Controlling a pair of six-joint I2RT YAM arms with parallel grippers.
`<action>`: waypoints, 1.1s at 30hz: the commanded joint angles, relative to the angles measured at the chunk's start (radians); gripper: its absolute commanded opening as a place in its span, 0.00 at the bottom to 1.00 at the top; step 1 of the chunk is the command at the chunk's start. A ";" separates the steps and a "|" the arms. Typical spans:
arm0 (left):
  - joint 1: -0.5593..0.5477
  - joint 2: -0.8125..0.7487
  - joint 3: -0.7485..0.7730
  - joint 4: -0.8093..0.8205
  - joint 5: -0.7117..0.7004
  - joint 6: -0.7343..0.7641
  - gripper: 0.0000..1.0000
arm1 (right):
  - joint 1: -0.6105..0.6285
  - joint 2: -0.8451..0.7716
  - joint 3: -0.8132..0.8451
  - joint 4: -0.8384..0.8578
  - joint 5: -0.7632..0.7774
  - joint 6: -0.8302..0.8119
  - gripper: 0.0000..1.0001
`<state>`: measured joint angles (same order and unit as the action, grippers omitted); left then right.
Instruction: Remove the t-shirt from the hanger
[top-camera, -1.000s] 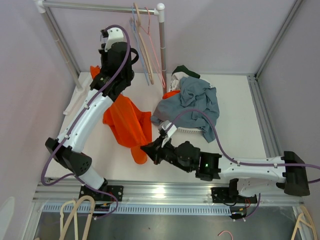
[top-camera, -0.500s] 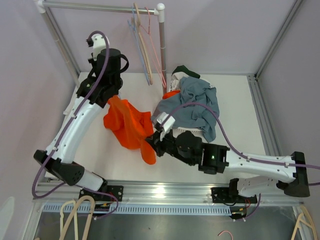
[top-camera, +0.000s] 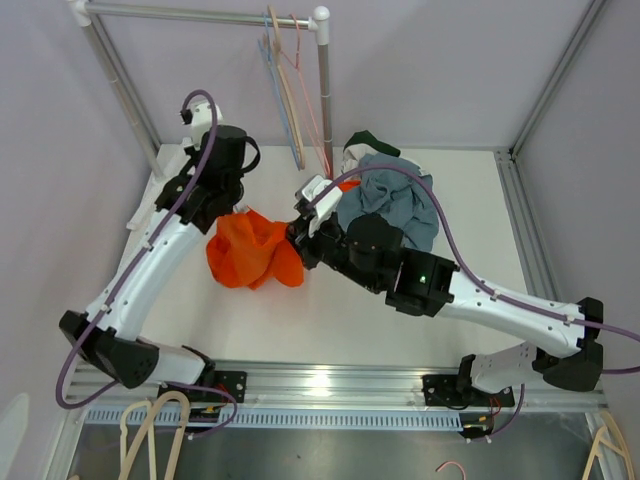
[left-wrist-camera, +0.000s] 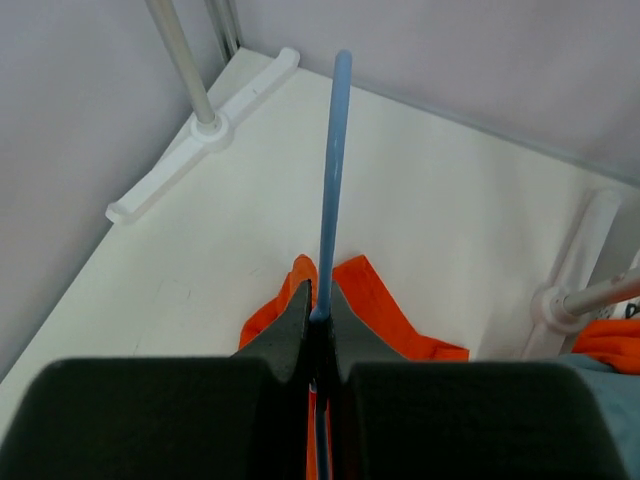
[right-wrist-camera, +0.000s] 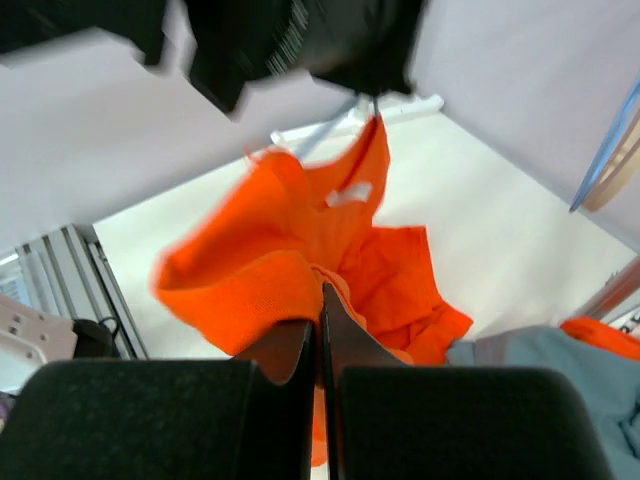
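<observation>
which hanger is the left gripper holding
The blue hanger clamped in the left gripper, beside the orange t-shirt; the other hangers hang bare on the rail.

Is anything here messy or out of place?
Yes: the orange t-shirt is crumpled in a bunch between the left pincer and right pincer, and a jumbled heap of clothes lies by the rack post.

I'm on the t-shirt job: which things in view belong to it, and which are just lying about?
In the job: orange t-shirt, blue hanger clamped in the left gripper, right gripper pinching the shirt.
Lying about: grey-blue clothes pile, clothes rack, spare hangers on its rail.
</observation>
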<state>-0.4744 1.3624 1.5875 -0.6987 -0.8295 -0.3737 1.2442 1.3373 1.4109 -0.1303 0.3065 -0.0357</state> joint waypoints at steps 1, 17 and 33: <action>0.010 0.046 -0.009 0.060 0.007 -0.036 0.01 | 0.001 -0.007 0.069 -0.028 -0.024 -0.017 0.00; 0.128 0.334 0.201 0.085 0.030 -0.011 0.01 | 0.074 -0.197 0.004 -0.203 0.069 0.080 0.00; 0.111 0.318 0.608 -0.100 0.092 0.039 0.01 | 0.075 -0.024 -0.342 0.116 -0.145 0.310 0.00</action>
<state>-0.3553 1.7290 2.1441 -0.7738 -0.7570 -0.3573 1.3113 1.2652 1.0664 -0.1478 0.2188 0.2302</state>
